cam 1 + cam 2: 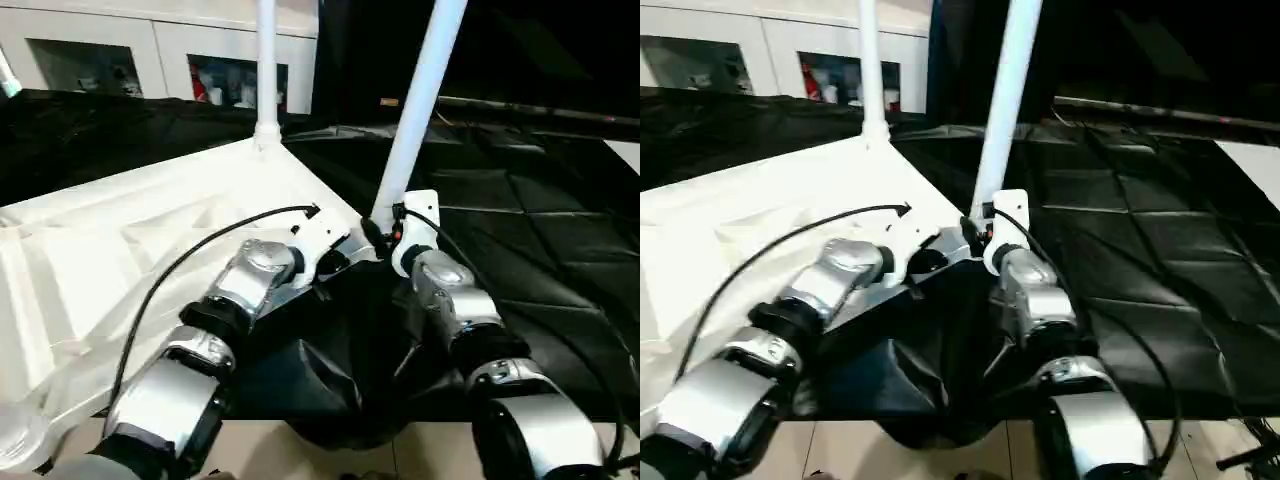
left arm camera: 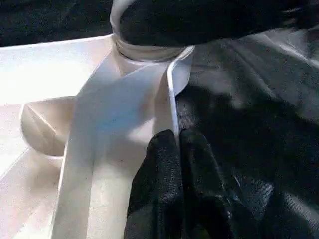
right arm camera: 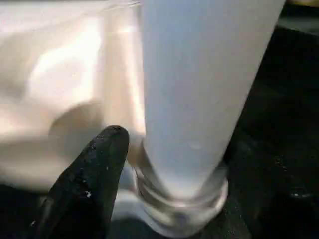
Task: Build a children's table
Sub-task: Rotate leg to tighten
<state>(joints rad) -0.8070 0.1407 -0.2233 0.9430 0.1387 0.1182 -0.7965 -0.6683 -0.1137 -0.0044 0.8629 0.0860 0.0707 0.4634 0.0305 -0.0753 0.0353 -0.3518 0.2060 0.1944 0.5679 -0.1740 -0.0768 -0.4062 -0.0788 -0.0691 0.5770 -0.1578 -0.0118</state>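
Tabletop (image 1: 120, 250) lies upside down on the black table (image 1: 540, 230) with two legs (image 1: 415, 110) standing up at twelve o'clock, left fingers (image 2: 174, 184) pressed together on its rim, right fingers (image 3: 94, 174) apart beside the near leg.

A work table (image 1: 540, 230) is covered by a black cloth (image 1: 1160, 250) that is creased into folds and hangs over the near edge. Below that edge a pale tiled floor (image 1: 330, 450) is seen. Along the far wall, white cabinets (image 1: 150, 45) with dark glass-fronted openings are set, and colourful items are seen inside one. The space to the right of the cabinets is left in darkness.
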